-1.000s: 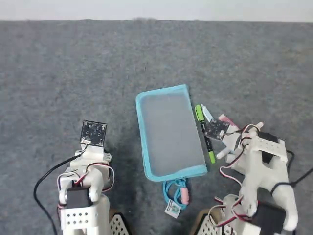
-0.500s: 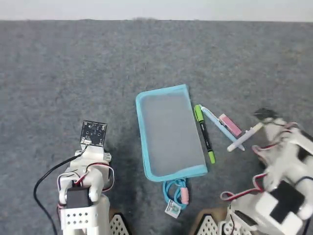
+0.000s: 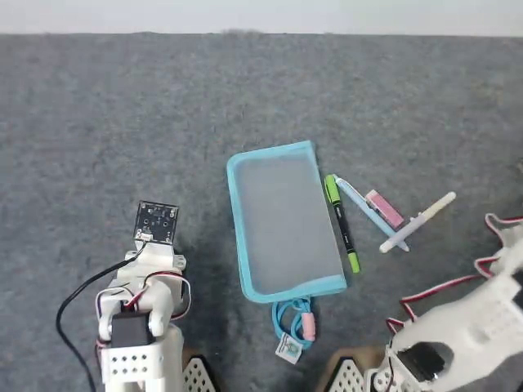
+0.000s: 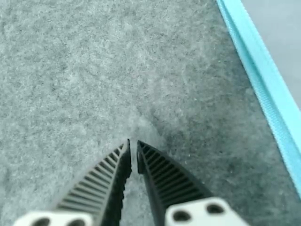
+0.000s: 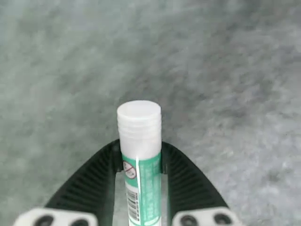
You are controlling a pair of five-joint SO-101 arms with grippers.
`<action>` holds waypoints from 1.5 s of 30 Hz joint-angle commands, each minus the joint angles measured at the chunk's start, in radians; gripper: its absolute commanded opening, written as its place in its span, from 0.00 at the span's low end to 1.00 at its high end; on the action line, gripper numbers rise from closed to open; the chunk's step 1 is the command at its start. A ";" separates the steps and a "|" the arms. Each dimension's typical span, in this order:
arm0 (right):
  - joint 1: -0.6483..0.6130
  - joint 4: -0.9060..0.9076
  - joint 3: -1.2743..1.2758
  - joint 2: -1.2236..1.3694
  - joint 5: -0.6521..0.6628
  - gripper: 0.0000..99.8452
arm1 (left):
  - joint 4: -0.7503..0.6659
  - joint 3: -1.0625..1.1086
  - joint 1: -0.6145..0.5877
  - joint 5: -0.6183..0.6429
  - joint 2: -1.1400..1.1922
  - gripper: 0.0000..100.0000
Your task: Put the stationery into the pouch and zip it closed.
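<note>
The light-blue pouch lies flat in the middle of the grey mat, its zipper pull and charm at the near end. Along its right side lie a green pen, a blue pen, a pink eraser and a white pen. My right gripper is shut on a white-capped green glue stick above bare mat. My left gripper is shut and holds nothing; it hangs over the mat just left of the pouch's teal edge.
The left arm stands at the near left, the right arm at the near right corner, off to the side of the stationery. Grey mat stretches behind and to the left of the pouch.
The right arm has swung from over the pens beside the pouch out to the near right corner, uncovering the white pen. The left arm has not moved.
</note>
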 commanded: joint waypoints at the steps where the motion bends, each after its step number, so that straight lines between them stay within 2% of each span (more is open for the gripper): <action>1: 0.007 0.113 -0.261 0.111 -0.018 0.01 | 0.005 -0.005 -0.006 -0.012 0.005 0.02; 9: 0.008 0.271 -0.534 0.282 -0.020 0.04 | 0.005 -0.005 -0.006 -0.012 0.005 0.02; 13: 0.002 0.309 -0.546 0.280 -0.020 0.05 | 0.005 -0.005 -0.006 -0.012 0.005 0.02; 16: -0.018 0.407 -0.546 0.278 -0.020 0.00 | 0.005 -0.005 -0.006 -0.012 0.005 0.02; 18: -0.045 0.498 -0.545 0.265 -0.021 0.01 | 0.005 -0.005 -0.006 -0.012 0.005 0.02; 25: -0.127 0.656 -0.512 0.101 -0.063 0.01 | 0.005 -0.005 -0.006 -0.012 0.005 0.02; 32: -0.254 0.634 -0.137 -0.294 -0.074 0.01 | 0.005 -0.005 -0.006 -0.012 0.005 0.02; 38: -0.496 0.366 0.439 -0.739 -0.149 0.01 | 0.005 -0.005 -0.006 -0.012 0.005 0.02; 41: -0.667 0.255 0.628 -0.808 -0.253 0.01 | 0.005 -0.005 -0.006 -0.012 0.005 0.02; 45: -0.803 0.196 0.657 -0.797 -0.356 0.01 | 0.005 -0.005 -0.006 -0.012 0.005 0.02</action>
